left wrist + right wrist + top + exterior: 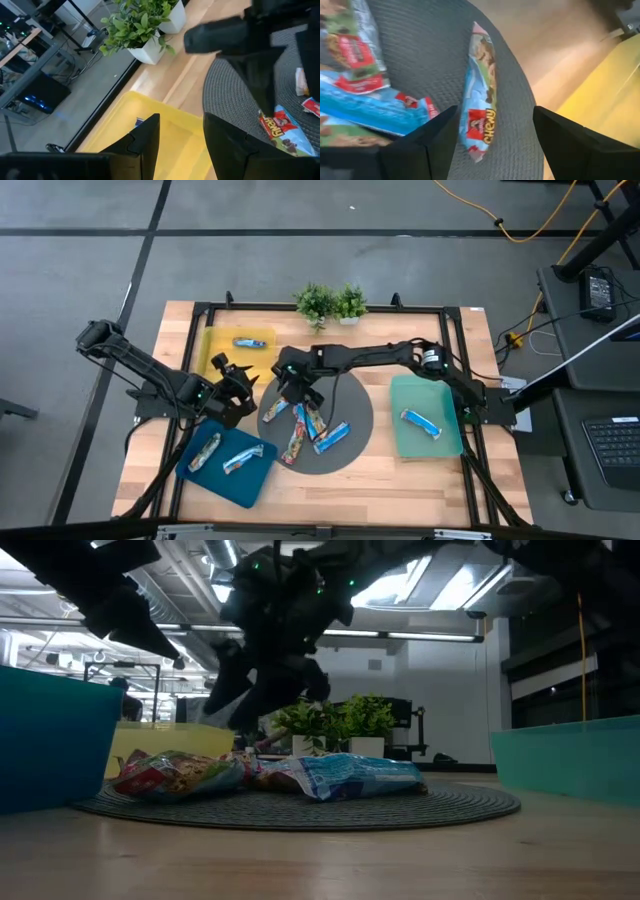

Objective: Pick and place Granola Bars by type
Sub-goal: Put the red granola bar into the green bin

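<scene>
The right hand [287,388], fingers spread wide, hovers over a Chewy bar [479,117] on the round grey mat [355,420], positioned to straddle it for pickup.

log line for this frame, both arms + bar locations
left end effector: open, empty, beside yellow tray | right end effector: open, over bar on round mat | blue tray: two bars

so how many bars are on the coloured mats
4: one bar on the yellow mat, two on the blue mat, one on the green mat. The left arm covers a yellow-mat corner, so another might hide there.
</scene>
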